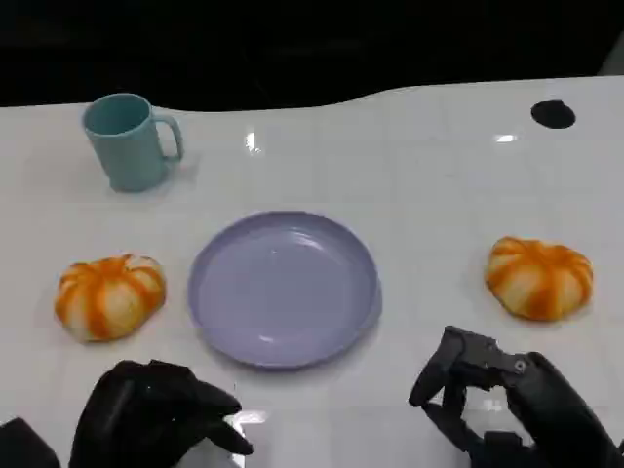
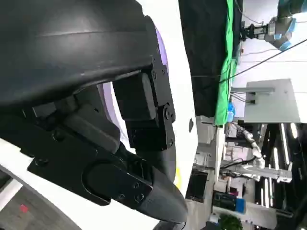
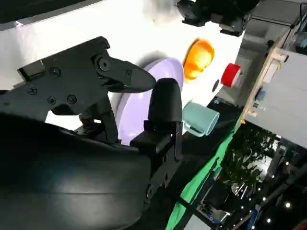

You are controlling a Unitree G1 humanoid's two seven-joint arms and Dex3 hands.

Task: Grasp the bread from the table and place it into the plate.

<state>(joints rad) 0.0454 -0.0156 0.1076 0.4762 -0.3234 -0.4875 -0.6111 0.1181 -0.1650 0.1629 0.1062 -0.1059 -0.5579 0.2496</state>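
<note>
White glossy worktop (image 1: 409, 166) w/ dark backdrop behind. Head view: lilac plate (image 1: 283, 289) sits centre, nothing on it; one bread (image 1: 109, 295) just left of it, a second bread (image 1: 539, 277) well off to the right, teal mug (image 1: 129, 141) at far left. My left robot hand (image 1: 156, 414) hangs low near the left bread, fingers curled, holding nothing; my right robot hand (image 1: 492, 400) is shut, empty, below the right bread, prob. poised to reach. Left wrist view: my fingers (image 2: 144, 115) over the plate edge (image 2: 162, 48), nothing gripped. Right wrist view: shut fingers (image 3: 163, 110) frame the plate (image 3: 139, 100), the far bread (image 3: 197, 57) and mug (image 3: 199, 119) beyond.
</note>
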